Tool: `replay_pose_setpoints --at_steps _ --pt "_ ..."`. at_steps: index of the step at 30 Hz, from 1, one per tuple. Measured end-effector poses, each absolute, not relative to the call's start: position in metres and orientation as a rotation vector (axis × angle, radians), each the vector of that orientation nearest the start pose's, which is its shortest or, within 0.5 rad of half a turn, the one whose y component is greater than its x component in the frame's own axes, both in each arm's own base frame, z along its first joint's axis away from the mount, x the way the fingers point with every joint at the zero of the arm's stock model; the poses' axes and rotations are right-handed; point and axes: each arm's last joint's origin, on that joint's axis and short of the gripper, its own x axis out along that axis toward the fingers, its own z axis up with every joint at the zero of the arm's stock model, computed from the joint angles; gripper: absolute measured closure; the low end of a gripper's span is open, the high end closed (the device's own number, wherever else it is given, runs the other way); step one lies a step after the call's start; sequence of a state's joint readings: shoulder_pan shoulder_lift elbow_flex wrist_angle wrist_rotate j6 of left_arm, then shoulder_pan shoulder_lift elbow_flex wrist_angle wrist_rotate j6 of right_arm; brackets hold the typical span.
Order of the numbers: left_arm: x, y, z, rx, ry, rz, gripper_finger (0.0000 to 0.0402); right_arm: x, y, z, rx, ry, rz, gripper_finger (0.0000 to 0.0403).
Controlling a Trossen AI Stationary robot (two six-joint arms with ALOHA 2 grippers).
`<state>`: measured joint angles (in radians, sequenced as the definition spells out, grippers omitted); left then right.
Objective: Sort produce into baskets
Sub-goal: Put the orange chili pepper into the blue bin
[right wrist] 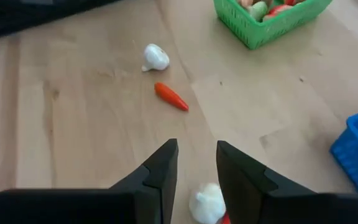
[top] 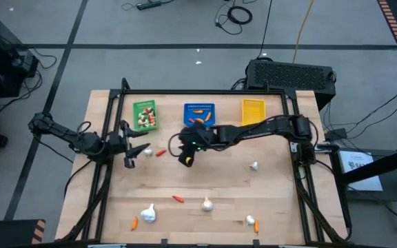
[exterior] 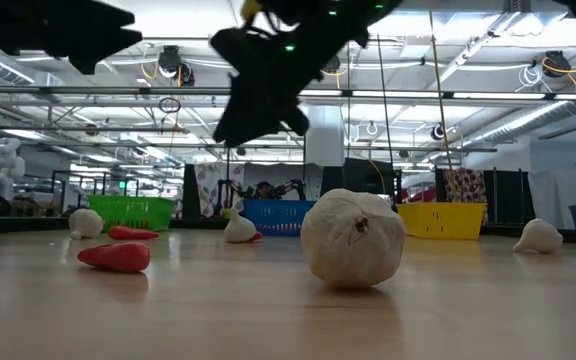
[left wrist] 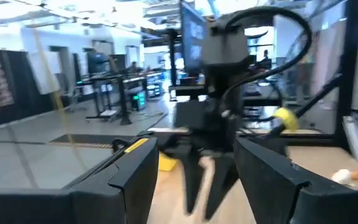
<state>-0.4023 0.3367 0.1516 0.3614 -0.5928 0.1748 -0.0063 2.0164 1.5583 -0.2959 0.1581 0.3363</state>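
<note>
Three baskets stand in a row at the far side: green [top: 145,115], blue [top: 198,114] and yellow [top: 253,110]. Produce lies scattered on the table: a white garlic bulb [right wrist: 155,57] and a red pepper [right wrist: 171,96] in front of the green basket, and more bulbs and peppers near the front edge [top: 207,204]. My right gripper [right wrist: 196,149] hangs open above the table's middle, slanting down, with nothing between its fingers. Another bulb [right wrist: 207,202] lies on the wood beneath it. My left gripper [left wrist: 194,155] is open at the table's left, raised and about level, facing the right arm.
The green basket holds several green and red pieces; the blue one holds orange pieces. A garlic bulb [top: 254,165] lies toward the right. A large black box [top: 291,72] stands beyond the far edge. Black frame rails [top: 109,186] run along both sides of the table.
</note>
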Motion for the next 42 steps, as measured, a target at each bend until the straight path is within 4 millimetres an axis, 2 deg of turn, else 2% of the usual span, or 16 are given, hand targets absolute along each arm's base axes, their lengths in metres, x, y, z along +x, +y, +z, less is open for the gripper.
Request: replay_pose_setpoints --at_steps 3,6,12,19,24,29,37,42 --pt "0.11 -0.03 0.223 0.112 -0.146 0.167 0.0185 0.47 -0.011 0.221 0.175 0.732 -0.224 0.03" --pt "0.11 -0.03 0.223 0.141 -0.135 0.197 0.0185 0.49 -0.012 0.212 0.084 0.704 -0.089 0.0293" --pt "0.11 -0.025 0.211 0.167 -0.007 0.362 0.0185 0.521 -0.015 0.174 0.015 0.659 0.075 0.0267" --pt "0.109 -0.024 0.21 0.22 0.02 0.39 0.0185 0.55 -0.029 0.138 -0.011 0.65 0.068 0.0236" --pt "0.107 -0.023 0.215 0.229 0.011 0.406 0.0185 0.556 -0.039 0.128 -0.002 0.653 0.052 0.0214" --pt "0.107 -0.022 0.219 0.254 0.01 0.423 0.0185 0.553 -0.039 0.12 0.002 0.668 0.058 0.0204" --pt "0.106 -0.021 0.219 0.285 0.027 0.475 0.0185 0.554 -0.04 0.102 0.029 0.689 0.038 0.0205" --pt "0.105 -0.018 0.217 0.308 0.064 0.578 0.0185 0.554 -0.04 0.091 0.05 0.7 0.035 0.0232"
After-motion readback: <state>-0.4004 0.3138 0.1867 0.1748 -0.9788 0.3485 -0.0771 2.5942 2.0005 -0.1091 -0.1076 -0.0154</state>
